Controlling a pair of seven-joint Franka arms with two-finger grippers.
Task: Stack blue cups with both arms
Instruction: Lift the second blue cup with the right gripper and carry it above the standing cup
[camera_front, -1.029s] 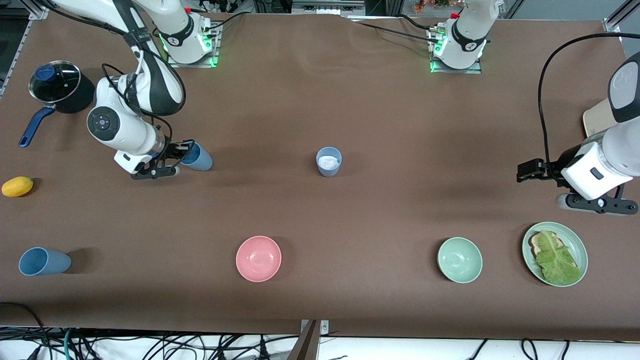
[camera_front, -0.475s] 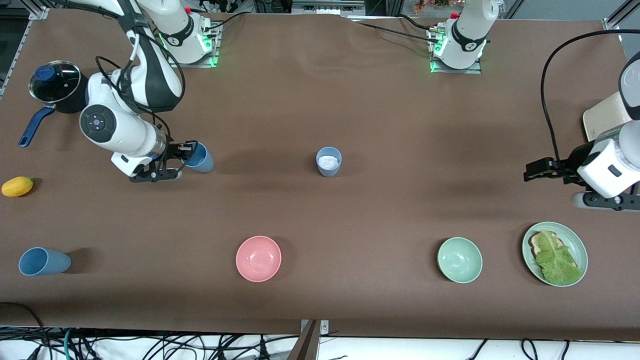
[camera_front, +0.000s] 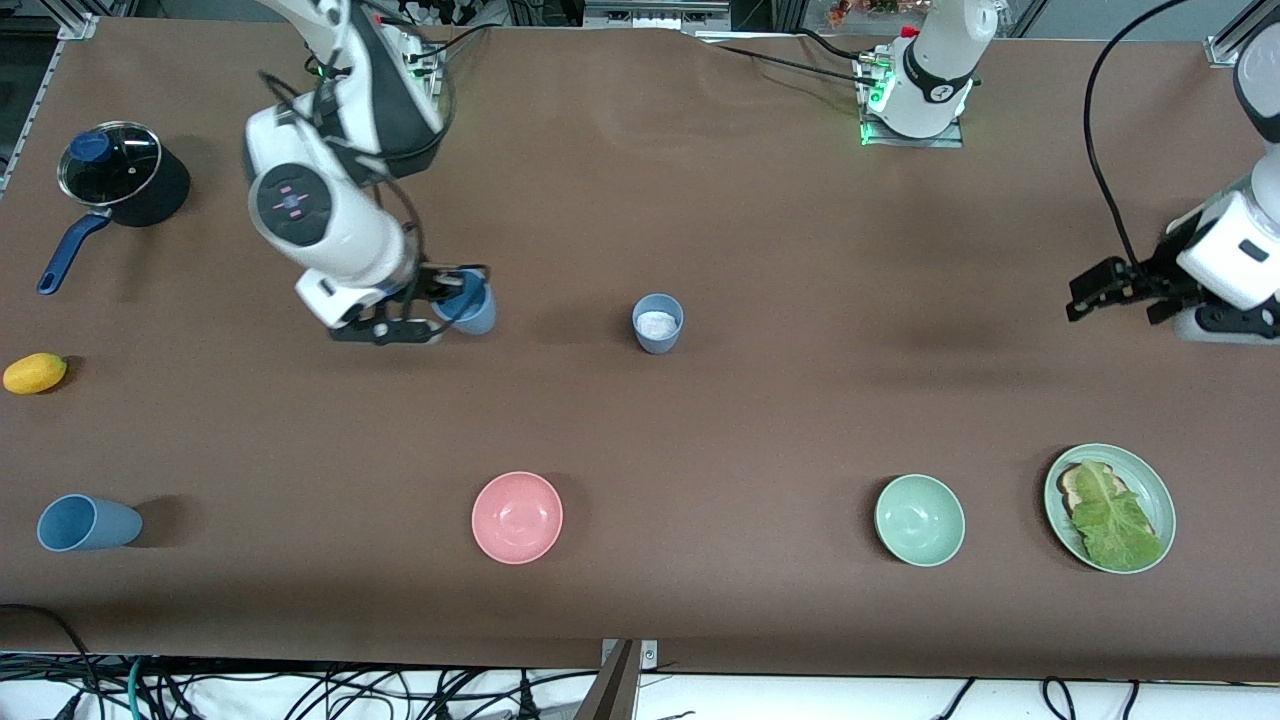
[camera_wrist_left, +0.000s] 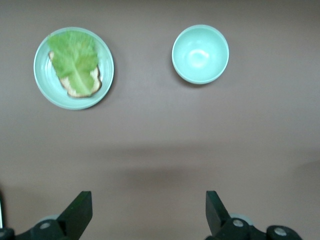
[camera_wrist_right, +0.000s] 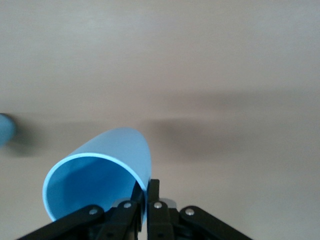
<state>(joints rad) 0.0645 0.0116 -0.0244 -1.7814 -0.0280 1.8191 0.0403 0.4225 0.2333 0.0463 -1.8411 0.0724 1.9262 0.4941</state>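
Observation:
My right gripper (camera_front: 447, 297) is shut on the rim of a blue cup (camera_front: 473, 307) and holds it above the table, between the right arm's end and the middle. The right wrist view shows the fingers (camera_wrist_right: 154, 192) pinching the wall of that cup (camera_wrist_right: 100, 172). A second blue cup (camera_front: 657, 323) stands upright at the table's middle with something white inside. A third blue cup (camera_front: 85, 523) lies on its side near the front edge at the right arm's end. My left gripper (camera_front: 1090, 288) is open and empty above bare table at the left arm's end; its fingertips (camera_wrist_left: 80, 210) show apart.
A pink bowl (camera_front: 517, 517) and a green bowl (camera_front: 919, 519) sit near the front edge. A green plate (camera_front: 1152, 490) holds toast and lettuce. A black pot (camera_front: 120, 175) with a blue handle and a yellow fruit (camera_front: 35, 373) lie at the right arm's end.
My right gripper has lifted the blue cup and carried it toward the table's middle. My left gripper has risen and drawn back toward its end of the table.

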